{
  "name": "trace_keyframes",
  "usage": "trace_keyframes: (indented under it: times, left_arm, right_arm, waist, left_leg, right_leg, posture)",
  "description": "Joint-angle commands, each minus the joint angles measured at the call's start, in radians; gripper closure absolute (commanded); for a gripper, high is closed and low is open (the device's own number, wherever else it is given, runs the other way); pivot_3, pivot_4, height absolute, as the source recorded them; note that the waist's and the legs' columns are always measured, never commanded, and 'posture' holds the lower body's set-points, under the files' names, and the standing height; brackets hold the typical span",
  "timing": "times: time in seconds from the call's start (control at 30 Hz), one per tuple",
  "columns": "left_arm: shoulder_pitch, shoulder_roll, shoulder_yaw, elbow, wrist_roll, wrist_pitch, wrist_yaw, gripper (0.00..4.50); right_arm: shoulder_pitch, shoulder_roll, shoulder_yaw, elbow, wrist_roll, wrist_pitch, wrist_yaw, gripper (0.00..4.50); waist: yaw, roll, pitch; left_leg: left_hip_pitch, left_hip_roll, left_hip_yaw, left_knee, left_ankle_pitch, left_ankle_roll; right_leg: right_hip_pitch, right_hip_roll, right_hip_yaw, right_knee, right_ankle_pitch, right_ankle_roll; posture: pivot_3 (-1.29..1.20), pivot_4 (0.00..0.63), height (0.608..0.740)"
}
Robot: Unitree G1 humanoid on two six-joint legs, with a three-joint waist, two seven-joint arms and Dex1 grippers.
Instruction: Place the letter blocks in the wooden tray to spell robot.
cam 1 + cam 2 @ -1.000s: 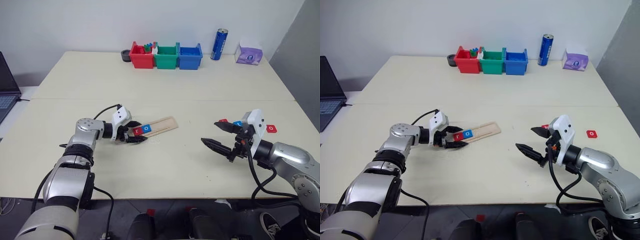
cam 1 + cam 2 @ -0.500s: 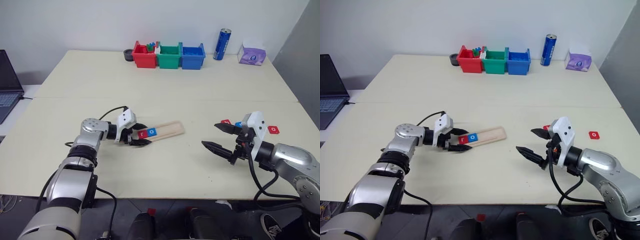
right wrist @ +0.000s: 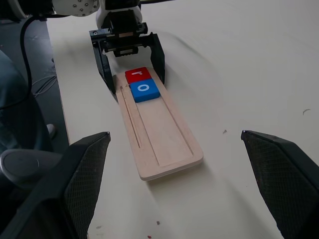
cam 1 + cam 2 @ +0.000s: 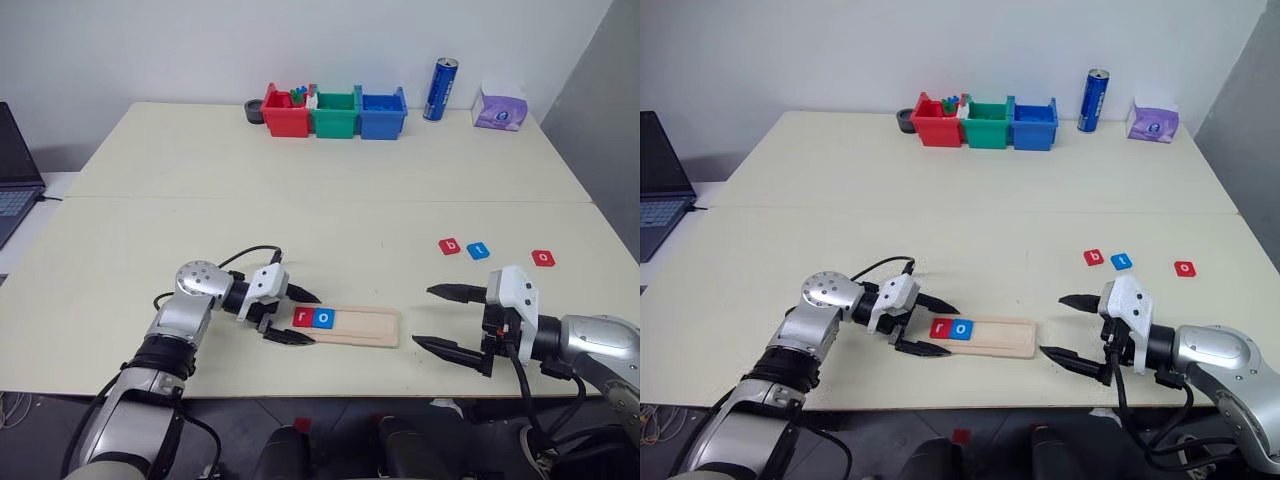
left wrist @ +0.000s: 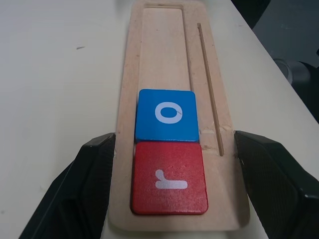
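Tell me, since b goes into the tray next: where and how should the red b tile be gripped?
The red b tile lies flat on the table, close beside the blue t tile. Probably best from above, pinching its two free edges, near and far, since the t crowds one side.

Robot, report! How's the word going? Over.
Left gripper clamped on wooden tray; right gripper open, empty. r, o in. b, t, o waiting. Nothing blocking.

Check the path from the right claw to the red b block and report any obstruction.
Nothing visible blocks it. The right claw, open, hovers near the front edge of the table; the red b block lies beyond it with only bare tabletop between. The blue t block sits just beside b, so approach carefully.
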Motion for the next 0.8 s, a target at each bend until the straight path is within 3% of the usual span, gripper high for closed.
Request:
trace_keyframes:
  times: [0.03, 0.8]
  left_arm:
    - [-0.009, 0.011, 0.002, -0.022, -0.02, -0.002, 0.017, 1.12]
    - [0.056, 0.068, -0.011, -0.067, -0.012, 0.024, 0.069, 1.12]
  right_arm:
    - [-0.007, -0.003, 0.009, -0.042, -0.004, -0.042, 0.024, 0.0]
    - [-0.097, 0.029, 0.066, -0.05, 0.016, -0.044, 0.019, 0.0]
  waist:
    - [0.0, 0.0, 0.0]
    - [0.0, 0.0, 0.0]
  left_leg:
    - [0.0, 0.0, 0.0, 0.0, 0.0, 0.0]
    - [0.0, 0.0, 0.0, 0.0, 0.0, 0.0]
  right_leg:
    - [0.0, 0.0, 0.0, 0.0, 0.0, 0.0]
    - [0.0, 0.0, 0.0, 0.0, 0.0, 0.0]
  posture:
    - [0.0, 0.15, 0.74]
    - [0.0, 0.15, 0.74]
